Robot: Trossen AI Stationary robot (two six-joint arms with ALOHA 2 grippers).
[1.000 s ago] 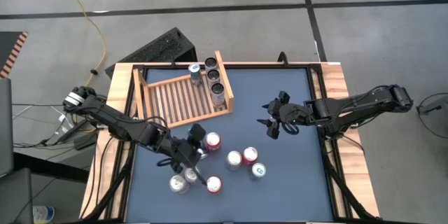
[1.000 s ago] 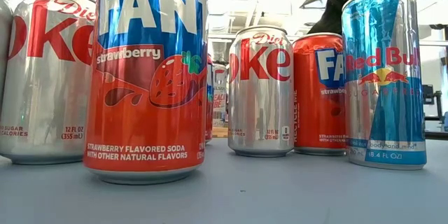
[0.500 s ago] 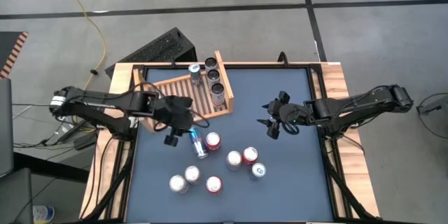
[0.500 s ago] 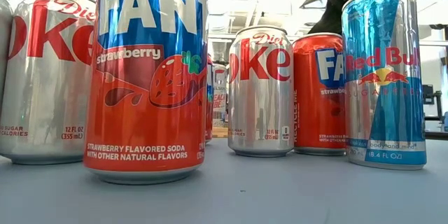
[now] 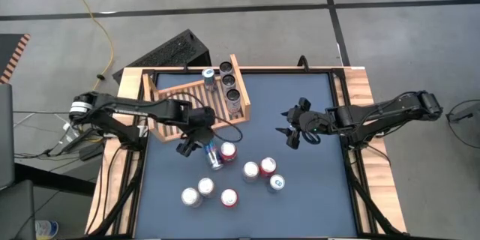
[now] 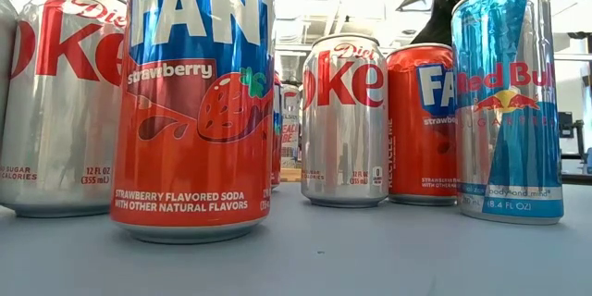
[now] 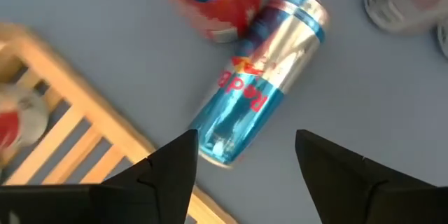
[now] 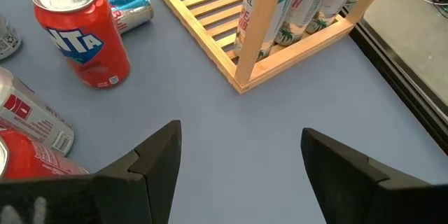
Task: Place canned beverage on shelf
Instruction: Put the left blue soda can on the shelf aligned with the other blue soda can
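On the dark blue table (image 5: 315,187), a wooden shelf (image 5: 191,105) holds four cans, three of them at one end. The left gripper (image 7: 245,155) hangs over a blue can (image 7: 259,77) lying on its side beside the shelf. Its fingers are apart and hold nothing. The right gripper (image 8: 238,150) waits, spread wide and empty.

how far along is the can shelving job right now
Done: four cans stand in the shelf, three of them along one end. In hand: nothing; the left gripper is open above a Red Bull can lying on its side beside the shelf. The right gripper waits open. Left: that can plus seven upright cans on the table.
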